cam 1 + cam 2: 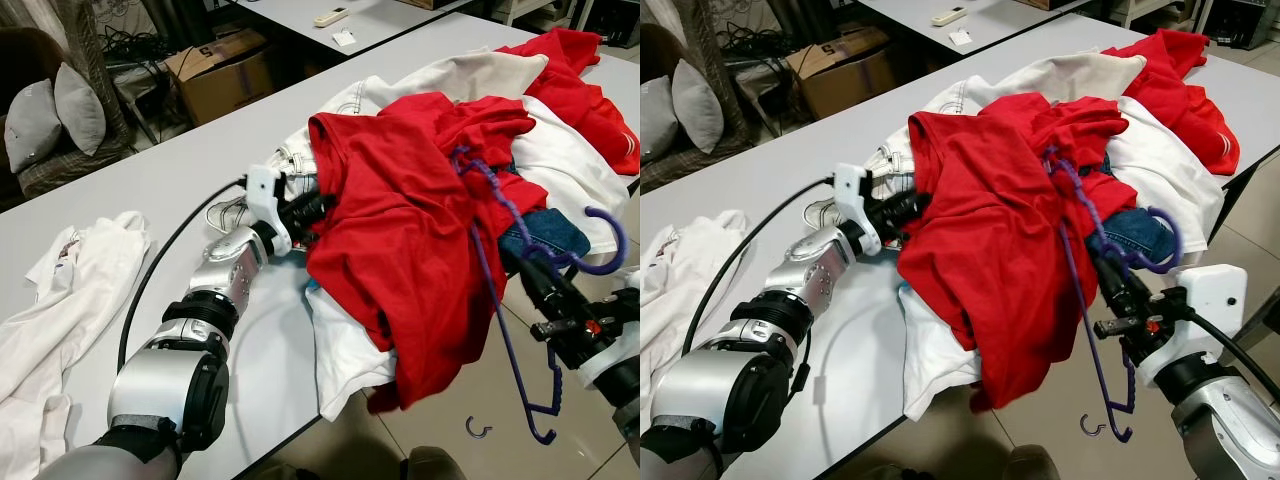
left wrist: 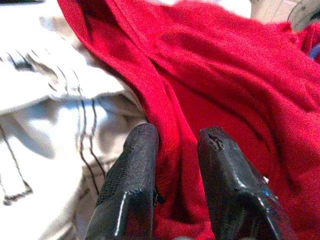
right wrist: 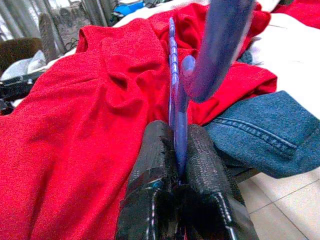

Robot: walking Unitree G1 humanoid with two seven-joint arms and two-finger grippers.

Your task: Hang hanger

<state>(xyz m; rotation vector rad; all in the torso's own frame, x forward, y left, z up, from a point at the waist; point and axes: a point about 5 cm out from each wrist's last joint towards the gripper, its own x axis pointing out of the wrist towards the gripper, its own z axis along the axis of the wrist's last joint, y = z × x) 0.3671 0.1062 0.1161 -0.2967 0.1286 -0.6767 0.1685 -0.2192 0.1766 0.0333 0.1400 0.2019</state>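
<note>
Item: purple hanger (image 1: 500, 290), its neck clamped between the fingers of the right end effector (image 3: 178, 165) just off the tabletop (image 1: 150, 190) edge, hook (image 1: 605, 240) curling above the jeans (image 3: 260, 135) and frame leaning against the red shirt (image 1: 400, 230). Left end effector (image 2: 175, 165): on the tabletop at the left side of the red shirt, fingers closed on a fold of its fabric, white garment (image 2: 55, 110) alongside. Beyond the red shirt stands a cardboard box (image 1: 222, 70) marked "5"; no other writing is legible.
</note>
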